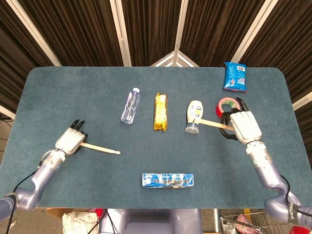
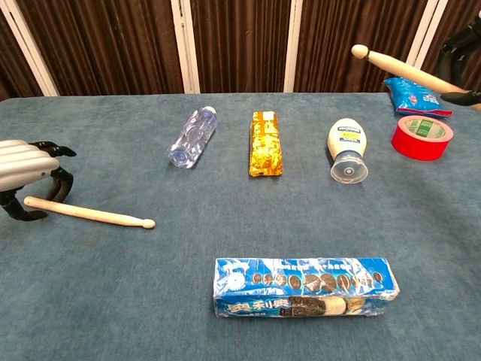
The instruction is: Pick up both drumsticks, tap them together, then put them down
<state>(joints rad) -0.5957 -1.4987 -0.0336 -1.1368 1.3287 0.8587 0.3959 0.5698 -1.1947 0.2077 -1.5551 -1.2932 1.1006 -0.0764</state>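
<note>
Two drumsticks: the right hand (image 1: 242, 126) clamps its fingers on one drumstick (image 2: 398, 69) raised above the surface (image 1: 73, 97); the left hand (image 1: 71, 141) curls fingers around the other drumstick (image 2: 90, 213), lying on the surface.

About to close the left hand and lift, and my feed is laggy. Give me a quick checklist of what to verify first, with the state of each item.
1. Right hand holds its drumstick raised off the table: ok.
2. Left hand sits over the butt end of the left drumstick, fingers curled around it: ok.
3. Left hand has a firm grip: cannot tell; the stick lies flat on the table.
4. Nothing lies against the left drumstick; the water bottle is well apart: ok.
5. Space between the hands for the tap: not ok low down; mayonnaise bottle, gold snack bar and cookie pack sit there, so tap high.
</note>
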